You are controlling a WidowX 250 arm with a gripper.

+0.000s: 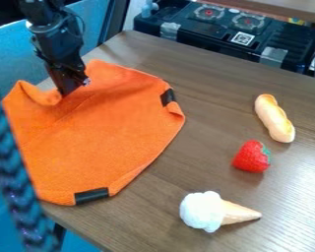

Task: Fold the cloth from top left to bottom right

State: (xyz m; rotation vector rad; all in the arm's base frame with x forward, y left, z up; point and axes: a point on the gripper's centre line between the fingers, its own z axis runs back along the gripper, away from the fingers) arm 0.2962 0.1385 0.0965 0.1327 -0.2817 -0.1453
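the gripper (69,91) has its jaws clamped on the cloth (106,135), rucked there, with nearly all the folding left.

No words, numbers or brand names can be read. One printed label shows: a white square with a black pattern like a QR code (242,38), on the black case (209,33) just beyond the far edge of the table (206,76). It sits on the case's near part, in front of the two round burner shapes (247,21) and between two strips of pale tape (273,56). It lies at a slant to the camera, and its content cannot be made out. A small pale mark (234,10) between the burner shapes is too small to tell as print.
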